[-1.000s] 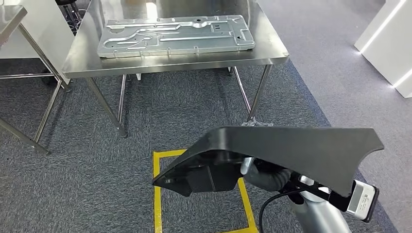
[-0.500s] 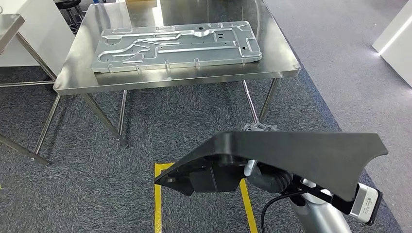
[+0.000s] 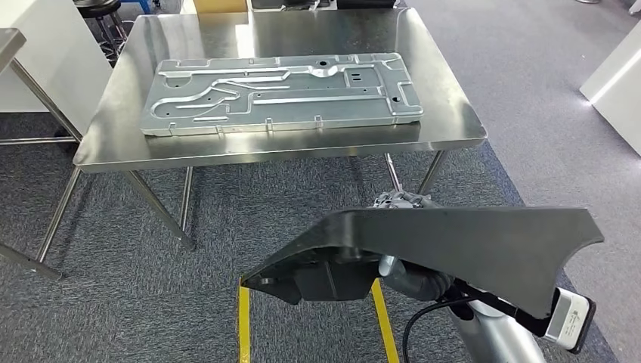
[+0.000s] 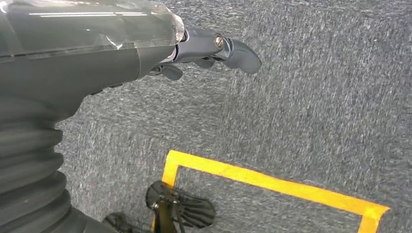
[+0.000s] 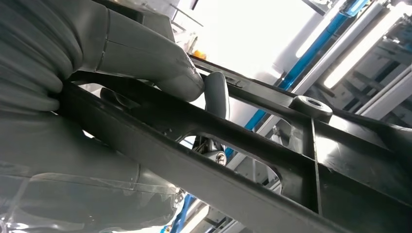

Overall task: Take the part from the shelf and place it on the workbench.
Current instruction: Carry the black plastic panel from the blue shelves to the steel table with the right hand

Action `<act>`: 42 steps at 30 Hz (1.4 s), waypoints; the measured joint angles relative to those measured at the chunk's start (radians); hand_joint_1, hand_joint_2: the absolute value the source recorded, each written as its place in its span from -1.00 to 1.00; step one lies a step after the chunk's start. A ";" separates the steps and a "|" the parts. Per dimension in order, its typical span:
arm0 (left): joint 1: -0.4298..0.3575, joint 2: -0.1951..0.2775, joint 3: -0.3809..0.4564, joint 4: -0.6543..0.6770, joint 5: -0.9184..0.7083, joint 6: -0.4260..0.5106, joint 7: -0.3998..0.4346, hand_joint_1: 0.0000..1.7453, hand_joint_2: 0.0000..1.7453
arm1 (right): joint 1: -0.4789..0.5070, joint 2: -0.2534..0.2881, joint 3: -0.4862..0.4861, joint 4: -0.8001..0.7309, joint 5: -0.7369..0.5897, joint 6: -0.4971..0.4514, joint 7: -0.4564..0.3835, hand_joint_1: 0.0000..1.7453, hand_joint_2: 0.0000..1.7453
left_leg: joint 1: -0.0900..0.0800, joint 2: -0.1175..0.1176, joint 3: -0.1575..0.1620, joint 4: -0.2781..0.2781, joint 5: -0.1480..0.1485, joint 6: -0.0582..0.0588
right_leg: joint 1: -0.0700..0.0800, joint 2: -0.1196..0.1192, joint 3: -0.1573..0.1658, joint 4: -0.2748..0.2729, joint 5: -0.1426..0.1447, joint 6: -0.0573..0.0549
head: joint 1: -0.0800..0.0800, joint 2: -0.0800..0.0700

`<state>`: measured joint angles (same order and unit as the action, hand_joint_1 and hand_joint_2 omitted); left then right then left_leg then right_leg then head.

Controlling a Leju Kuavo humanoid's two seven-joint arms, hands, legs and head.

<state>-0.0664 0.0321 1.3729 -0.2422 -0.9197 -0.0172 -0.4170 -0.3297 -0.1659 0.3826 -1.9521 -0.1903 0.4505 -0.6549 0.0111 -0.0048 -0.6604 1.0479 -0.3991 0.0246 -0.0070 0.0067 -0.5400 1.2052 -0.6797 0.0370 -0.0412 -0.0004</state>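
The part (image 3: 469, 242) is a large black plastic panel, wide and flat, held low in front of me in the head view. My right hand (image 3: 412, 281) grips it from underneath, mostly hidden by the panel. In the right wrist view the thumb (image 5: 145, 58) and fingers wrap a black rib of the part (image 5: 252, 145). The workbench (image 3: 453, 128) is a steel table straight ahead, some way beyond the part. In the left wrist view my left hand (image 4: 214, 48) hangs over grey carpet with its fingers apart and nothing in it.
A large stamped metal plate (image 3: 280, 91) covers less than half of the workbench top, leaving bare strips at the near edge and right side. Yellow floor tape (image 3: 243, 325) marks a square under me. Another steel table's legs (image 3: 45, 227) stand at the left.
The whole picture has shifted: the camera has come closer to the workbench, which now sits lower and larger. The black part stays in my right hand at the same pose.
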 joint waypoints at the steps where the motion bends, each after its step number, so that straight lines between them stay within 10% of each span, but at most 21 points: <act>1: 0.000 0.000 0.000 0.000 0.000 0.000 0.000 -1.00 1.00 | 0.001 0.000 0.000 0.000 0.000 0.000 0.000 1.00 1.00 | -0.001 -0.001 0.004 0.000 -0.006 0.001 | 0.000 0.000 -0.050 0.064 -0.011 0.001 | 0.000 0.000; 3: 0.002 0.000 0.000 0.000 0.000 0.000 0.000 -1.00 1.00 | 0.003 0.000 0.000 0.001 0.000 0.000 0.000 1.00 1.00 | -0.002 -0.004 0.018 0.000 -0.020 0.001 | 0.000 0.000 -0.109 0.097 0.029 -0.001 | 0.000 0.000; 6: 0.004 -0.003 0.000 0.000 0.000 0.000 0.000 -1.00 1.00 | 0.004 0.000 0.000 0.002 0.000 -0.001 -0.001 1.00 1.00 | -0.006 -0.009 0.049 -0.001 -0.042 -0.003 | 0.009 0.000 -0.084 -0.076 0.182 -0.022 | 0.000 0.000; 8: 0.004 -0.005 0.000 0.000 -0.001 0.000 0.000 -1.00 1.00 | 0.003 0.000 0.000 0.003 0.000 -0.002 -0.001 1.00 1.00 | -0.008 -0.013 0.057 -0.003 -0.050 -0.011 | 0.016 -0.001 -0.064 -0.154 0.217 -0.035 | 0.000 0.000; 13: 0.004 -0.006 0.000 0.000 -0.001 0.001 -0.002 -1.00 1.00 | 0.003 0.002 0.001 0.002 0.001 -0.002 -0.001 1.00 1.00 | -0.008 -0.010 0.052 0.023 -0.077 -0.035 | 0.006 -0.005 -0.032 -0.197 0.217 -0.052 | 0.000 0.000; 16: 0.005 -0.005 0.000 0.000 -0.001 0.002 -0.003 -1.00 1.00 | 0.004 0.003 0.002 0.003 0.002 -0.002 -0.001 1.00 1.00 | -0.002 -0.006 -0.040 0.198 -0.146 -0.047 | 0.003 -0.010 -0.014 -0.205 0.210 -0.059 | 0.000 0.000; 18: 0.007 -0.005 0.000 0.000 -0.001 0.003 -0.003 -1.00 1.00 | 0.006 0.003 0.002 0.003 0.003 -0.002 0.000 1.00 1.00 | 0.002 -0.003 -0.080 0.249 -0.138 -0.053 | 0.003 -0.010 -0.004 -0.205 0.200 -0.058 | 0.000 0.000; 22: 0.007 -0.003 0.000 0.000 -0.001 0.002 -0.005 -1.00 1.00 | 0.006 0.006 0.002 0.004 0.003 -0.002 0.004 1.00 1.00 | 0.004 0.000 0.018 0.027 -0.017 -0.050 | 0.003 -0.008 0.027 -0.204 0.172 -0.043 | 0.000 0.000; 28: 0.007 -0.003 0.000 0.000 -0.001 -0.001 -0.006 -1.00 1.00 | 0.003 0.008 0.002 0.004 0.005 -0.002 0.008 1.00 1.00 | 0.002 -0.002 0.073 -0.038 -0.032 -0.009 | 0.002 -0.007 0.034 -0.166 0.153 -0.013 | 0.000 0.000; 32: 0.007 -0.003 0.000 0.000 -0.001 -0.001 -0.006 -1.00 1.00 | 0.001 0.008 0.002 0.004 0.005 -0.002 0.008 1.00 1.00 | 0.002 -0.002 0.083 -0.041 -0.035 -0.003 | 0.000 -0.007 0.014 -0.124 0.136 -0.009 | 0.000 0.000; 35: 0.008 -0.003 0.000 0.000 -0.001 -0.001 -0.006 -1.00 1.00 | 0.002 0.008 0.002 0.006 0.005 -0.002 0.008 1.00 1.00 | 0.000 -0.003 0.096 -0.041 -0.051 0.000 | -0.001 -0.007 -0.089 0.006 0.100 -0.005 | 0.000 0.000; 37: 0.010 -0.003 0.000 0.000 -0.002 0.000 -0.008 -1.00 1.00 | 0.003 0.008 0.002 0.009 0.006 -0.002 0.008 1.00 1.00 | -0.002 -0.005 0.123 -0.041 -0.074 -0.002 | 0.000 -0.007 -0.137 0.002 0.151 -0.010 | 0.000 0.000; 39: 0.010 -0.004 0.000 0.000 -0.003 0.001 -0.009 -1.00 1.00 | 0.002 0.009 0.002 0.011 0.006 -0.003 0.006 1.00 1.00 | -0.004 -0.006 0.147 -0.042 -0.094 -0.008 | 0.007 -0.008 -0.108 -0.123 0.237 -0.025 | 0.000 0.000; 42: 0.007 -0.007 0.000 0.000 -0.005 0.003 -0.010 -1.00 1.00 | 0.003 0.010 0.001 0.014 0.008 -0.005 -0.003 1.00 1.00 | -0.006 -0.006 0.168 -0.044 -0.104 -0.027 | 0.015 -0.005 -0.082 -0.187 0.241 -0.044 | 0.001 0.000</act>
<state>-0.0592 0.0255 1.3731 -0.2419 -0.9251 -0.0138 -0.4274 -0.3266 -0.1559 0.3837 -1.9386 -0.1825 0.4453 -0.6581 0.0052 -0.0105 -0.4922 1.0041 -0.5033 -0.0025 0.0077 0.0014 -0.6220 1.0179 -0.4390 -0.0072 -0.0404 -0.0004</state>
